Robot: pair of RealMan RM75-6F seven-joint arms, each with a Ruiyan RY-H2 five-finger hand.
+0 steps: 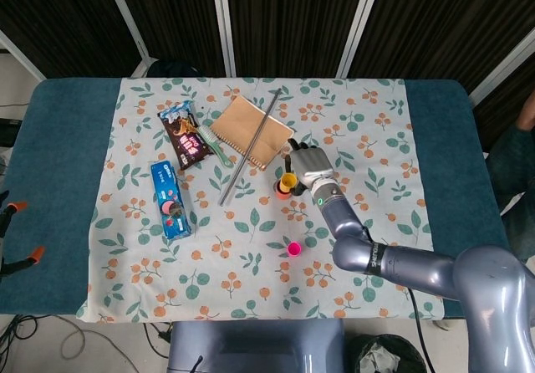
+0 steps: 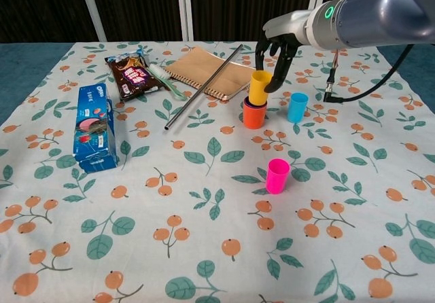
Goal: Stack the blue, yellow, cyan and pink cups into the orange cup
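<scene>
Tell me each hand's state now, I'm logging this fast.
Left: open, empty.
Right hand: holding the yellow cup, lowered into the orange cup.

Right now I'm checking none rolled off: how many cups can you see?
5: yellow cup held by the right hand, entering the blue cup inside the orange cup; cyan cup beside; pink cup nearer.

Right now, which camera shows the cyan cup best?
The chest view: the cyan cup stands in full sight, right of the orange cup. In the head view the right hand hides it.
</scene>
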